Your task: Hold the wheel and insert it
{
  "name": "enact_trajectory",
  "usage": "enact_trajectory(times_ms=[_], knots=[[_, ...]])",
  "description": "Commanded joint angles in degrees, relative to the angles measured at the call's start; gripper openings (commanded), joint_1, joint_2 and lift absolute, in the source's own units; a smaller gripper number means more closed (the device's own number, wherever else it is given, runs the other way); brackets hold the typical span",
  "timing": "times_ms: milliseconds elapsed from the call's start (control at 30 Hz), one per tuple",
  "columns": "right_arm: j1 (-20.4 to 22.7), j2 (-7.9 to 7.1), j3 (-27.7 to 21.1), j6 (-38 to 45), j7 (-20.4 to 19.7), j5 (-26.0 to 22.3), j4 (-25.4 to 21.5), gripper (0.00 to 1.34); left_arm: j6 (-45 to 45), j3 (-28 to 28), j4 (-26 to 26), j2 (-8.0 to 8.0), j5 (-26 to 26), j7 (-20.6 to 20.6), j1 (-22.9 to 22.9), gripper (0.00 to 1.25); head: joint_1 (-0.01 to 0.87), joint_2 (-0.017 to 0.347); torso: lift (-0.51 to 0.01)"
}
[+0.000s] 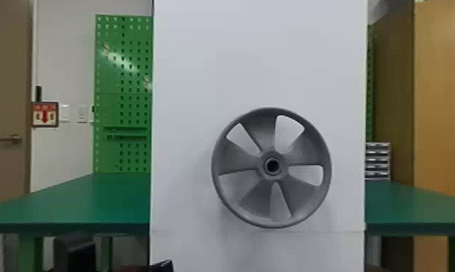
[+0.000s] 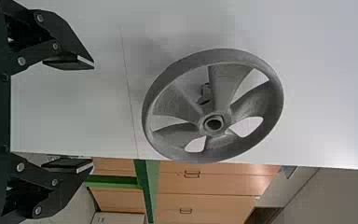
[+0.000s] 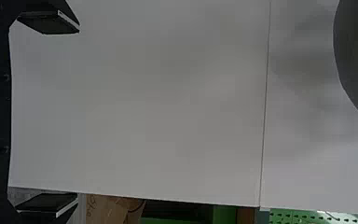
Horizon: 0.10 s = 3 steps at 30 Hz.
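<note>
Facing robot, wheel (image 1: 272, 153) stands upright before white panel (image 1: 259, 58), axis horizontal; left hand (image 1: 162, 266), right hand (image 3: 78, 115) spread.

A framed wall sign (image 1: 45, 114) sits far behind the left gripper (image 1: 162, 266) and to the left of its jaws; it bears a red arrow pointing down, under a red band with pale characters. Behind the right gripper (image 3: 79, 113), dark handwriting marks a brown cardboard piece (image 3: 105, 210), seen just past the tip of one jaw. Past one left jaw, a pale panel (image 2: 121, 218) carries dark marks too small to read.
</note>
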Motion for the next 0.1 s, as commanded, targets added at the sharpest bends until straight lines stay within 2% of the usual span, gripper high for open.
enact_trajectory(times_ms=[0, 67], knots=[[0.07, 0.00, -0.01, 0.00, 0.01, -0.08, 0.00, 1.30, 0.00, 0.00, 0.00, 0.00, 0.00, -0.03, 0.00, 0.75, 0.000, 0.009, -0.494], [0.07, 0.00, -0.01, 0.00, 0.01, -0.08, 0.00, 1.30, 0.00, 0.00, 0.00, 0.00, 0.00, -0.03, 0.00, 0.75, 0.000, 0.009, -0.494]])
